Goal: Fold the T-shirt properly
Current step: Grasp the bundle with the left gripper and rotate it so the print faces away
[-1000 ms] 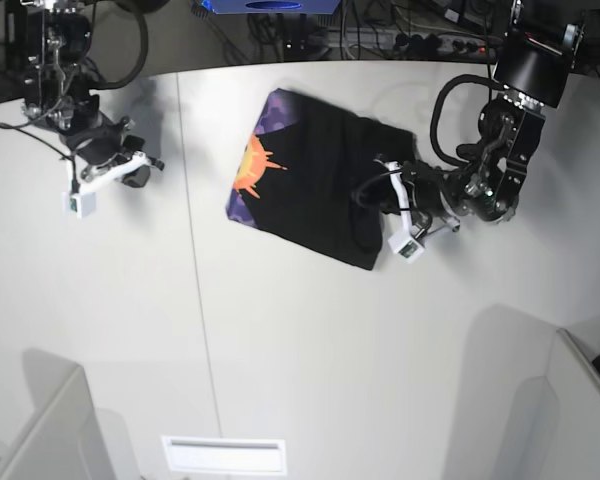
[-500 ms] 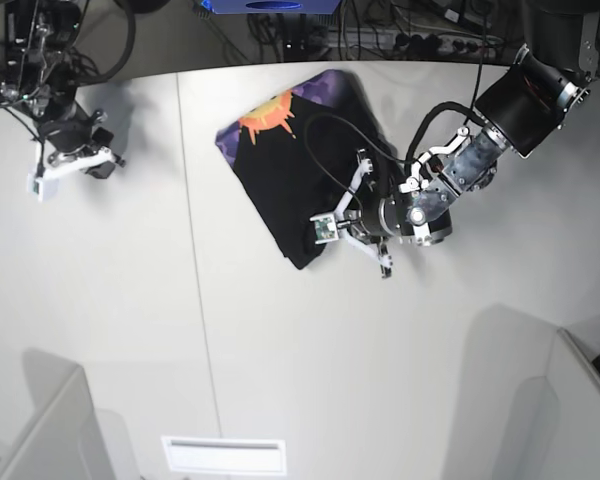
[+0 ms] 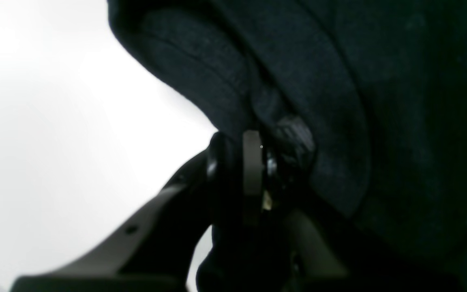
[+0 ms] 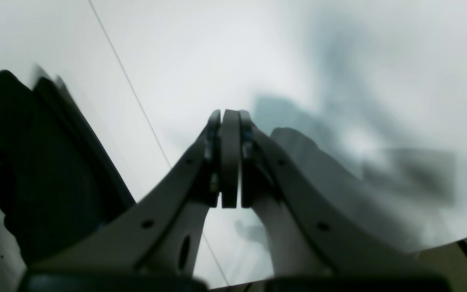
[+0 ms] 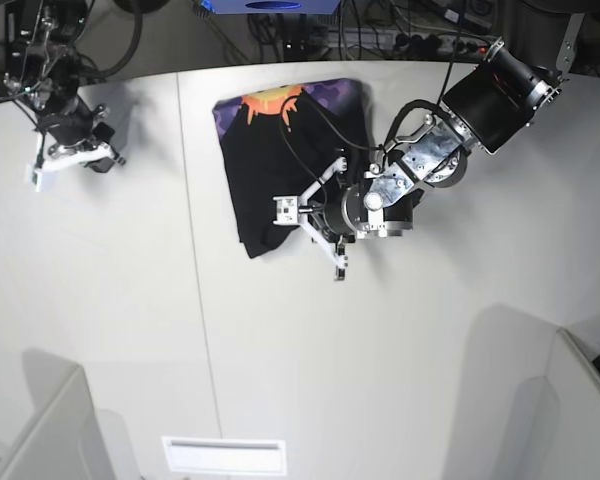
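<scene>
The black T-shirt (image 5: pixel 270 150) lies folded on the white table (image 5: pixel 380 340), its orange sunburst print at the far edge. My left gripper (image 5: pixel 295 218) reaches in from the right and is shut on the shirt's near edge. In the left wrist view, black cloth (image 3: pixel 379 101) is bunched between the closed fingertips (image 3: pixel 253 162). My right gripper (image 5: pixel 75 158) hovers at the table's far left, well away from the shirt. In its own view the right gripper (image 4: pixel 230 121) is shut and holds nothing, and the T-shirt (image 4: pixel 47 182) shows at the left.
A thin seam (image 5: pixel 195 280) runs down the table left of the shirt. Cables and a blue box (image 5: pixel 270 5) crowd the far edge. Grey partitions stand at the near corners (image 5: pixel 40 430) (image 5: pixel 570 420), with a white slot (image 5: pixel 225 455) between them.
The left gripper has swung the shirt around and dragged it left, so the sunburst went from the left side to the far edge. The right arm drew back to the far left.
</scene>
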Controlling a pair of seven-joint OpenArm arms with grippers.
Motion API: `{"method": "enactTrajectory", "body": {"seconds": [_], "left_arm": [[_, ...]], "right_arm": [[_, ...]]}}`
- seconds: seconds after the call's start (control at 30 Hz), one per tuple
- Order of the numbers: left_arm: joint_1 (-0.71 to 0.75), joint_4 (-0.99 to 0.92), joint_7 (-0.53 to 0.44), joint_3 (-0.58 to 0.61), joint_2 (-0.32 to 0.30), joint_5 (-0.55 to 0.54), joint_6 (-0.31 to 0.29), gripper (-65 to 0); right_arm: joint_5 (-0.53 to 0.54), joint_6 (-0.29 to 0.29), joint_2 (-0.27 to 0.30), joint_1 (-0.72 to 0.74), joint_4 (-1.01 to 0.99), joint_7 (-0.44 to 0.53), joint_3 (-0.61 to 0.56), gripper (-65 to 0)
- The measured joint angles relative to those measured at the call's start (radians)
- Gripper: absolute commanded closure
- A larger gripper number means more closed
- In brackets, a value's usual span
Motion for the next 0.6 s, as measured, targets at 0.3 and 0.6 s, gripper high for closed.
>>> {"method": "enactTrajectory", "body": {"seconds": [0.3, 0.6], "left_arm": [[-0.056, -0.017, -0.058, 0.138, 0.010, 0.025, 0.005, 0.0], [-0.056, -0.023, -0.065, 0.135, 0.008, 0.014, 0.006, 0.0]], "right_arm": [[0.000, 0.000, -0.008, -0.013, 0.000, 0.000, 0.001, 0.0], [0.000, 0.000, -0.009, -0.013, 0.000, 0.000, 0.001, 0.0]]}}
